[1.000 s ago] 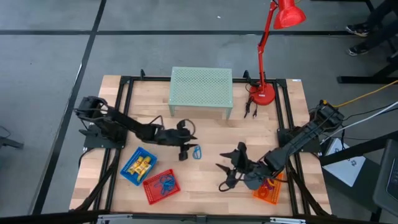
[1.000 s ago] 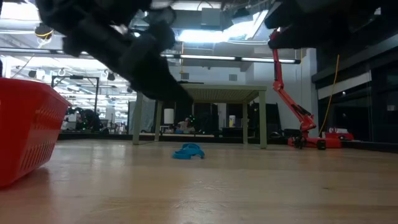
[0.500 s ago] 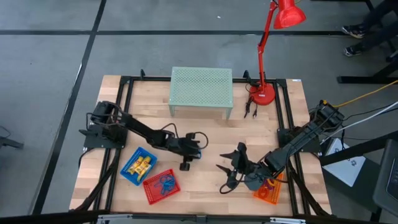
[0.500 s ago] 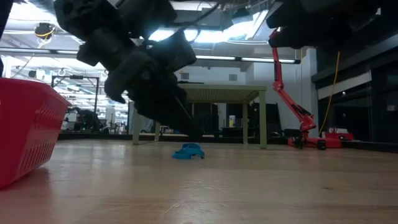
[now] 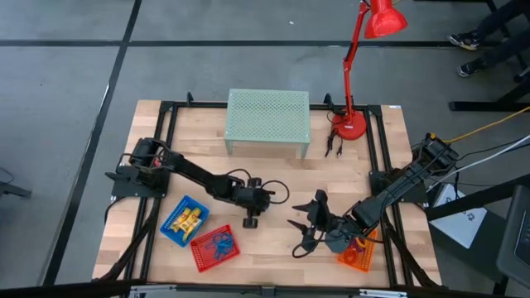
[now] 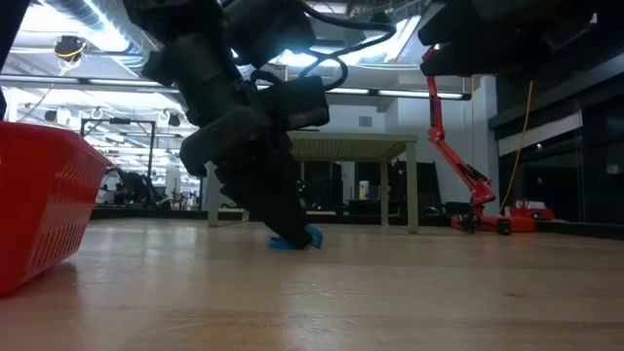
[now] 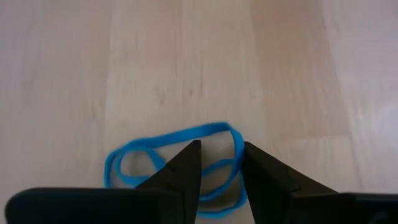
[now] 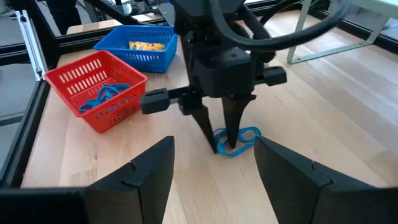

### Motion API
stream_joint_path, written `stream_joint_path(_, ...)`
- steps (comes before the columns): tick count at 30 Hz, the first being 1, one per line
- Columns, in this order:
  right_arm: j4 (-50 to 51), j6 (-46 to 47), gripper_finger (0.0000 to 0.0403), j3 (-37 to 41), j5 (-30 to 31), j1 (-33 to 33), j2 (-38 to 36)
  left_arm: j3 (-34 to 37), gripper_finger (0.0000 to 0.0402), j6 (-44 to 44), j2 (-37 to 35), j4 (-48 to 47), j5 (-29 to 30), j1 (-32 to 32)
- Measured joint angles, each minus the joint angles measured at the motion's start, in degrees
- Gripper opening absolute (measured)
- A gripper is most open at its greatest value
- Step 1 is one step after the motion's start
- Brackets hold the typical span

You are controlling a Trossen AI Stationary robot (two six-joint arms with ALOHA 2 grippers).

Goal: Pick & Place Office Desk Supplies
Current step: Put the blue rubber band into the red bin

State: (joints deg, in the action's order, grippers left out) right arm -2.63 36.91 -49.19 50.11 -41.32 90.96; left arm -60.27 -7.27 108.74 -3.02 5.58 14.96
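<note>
A blue loop [image 7: 134, 155] lies flat on the wooden table near its middle. My left gripper [image 7: 221, 158] stands over it, pointing down, open by a narrow gap, with strands of the loop between its fingertips. The right wrist view shows that gripper [image 8: 224, 144] with its tips down at the loop [image 8: 249, 134]. In the low view the loop [image 6: 312, 237] peeks out beside the fingers. My right gripper [image 5: 305, 232] hovers half open right of the loop, beside the orange basket [image 5: 356, 255]. My left gripper comes at the blue loop from above, pointing down, one finger [image 7: 183, 171] on each side of a strand [image 7: 217, 168] near the loop's middle. The loop lies flat on the table. Whether the fingers touch it, I cannot tell.
A blue basket [image 5: 170, 229] with yellow pieces and a red basket [image 5: 199, 257] with blue loops sit near the table's near left edge. A green mesh shelf [image 5: 268, 120] and a red desk lamp [image 5: 356, 74] stand at the far side. Bare wood lies between the arms.
My left gripper has moved toward the table's near side and come down onto the blue loop, ending with its fingertips at table height around the loop. The loop has stayed where it was. My right arm has kept still.
</note>
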Motion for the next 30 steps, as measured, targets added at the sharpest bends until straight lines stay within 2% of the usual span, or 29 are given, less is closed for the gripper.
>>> stream_joint_path(4, -0.10, 0.02, 0.0225, 0.00, 0.01, 0.00, 0.00, -0.59, 0.0098, 1.05, -0.06, -1.61, -0.14, -0.05)
stream_joint_path(10, -0.17, 0.04, 0.0225, 0.00, 0.25, 0.00, 0.00, -0.57, 0.0021, 3.50, -0.06, -1.44, -0.87, 0.11)
stream_joint_path(12, -0.18, 0.05, 0.0225, 0.00, 0.25, 0.00, 0.00, -0.53, 0.0007, 4.04, -0.07, -1.18, -0.87, 0.11)
stream_joint_path(20, -0.19, 0.07, 0.0225, 0.00, 0.13, 0.00, 0.02, -0.53, 0.0003, 7.16, -0.78, 6.18, -3.51, -0.11)
stream_joint_path(30, -0.40, -0.02, 0.0225, 0.00, -0.07, 0.00, 0.02, -0.50, 0.0018, 7.64, -1.26, 7.53, -3.01, -0.52)
